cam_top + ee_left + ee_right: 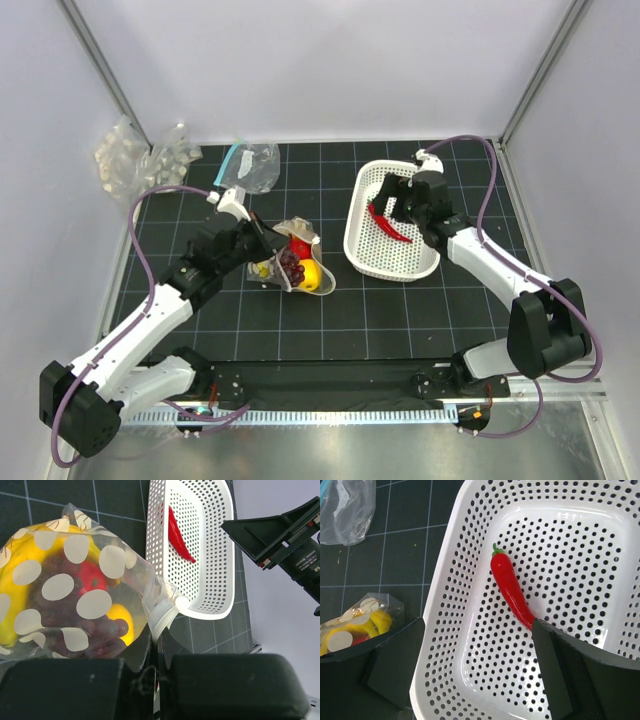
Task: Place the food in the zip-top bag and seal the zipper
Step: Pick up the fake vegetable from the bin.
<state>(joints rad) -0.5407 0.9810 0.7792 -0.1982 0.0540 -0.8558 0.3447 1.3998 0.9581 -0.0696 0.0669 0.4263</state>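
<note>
Top external view: zip-top bag [293, 262], clear with pale spots, is recorded at mat [330, 320] centre, its edge pinched between the closed jaws of the left gripper [266, 246]. Yellow banana [7, 600], round red fruit [90, 577], round yellow fruit [122, 622] and grape bunch [102, 630] are contained inside. White basket [350, 232] is set just beside it at 3 o'clock, with the thin red chili [386, 222] lying within. Right gripper [398, 198] is held over the basket, jaws spread wide, nothing gripped. Clear bag with teal strip [250, 166] is noted at 11 o'clock.
</note>
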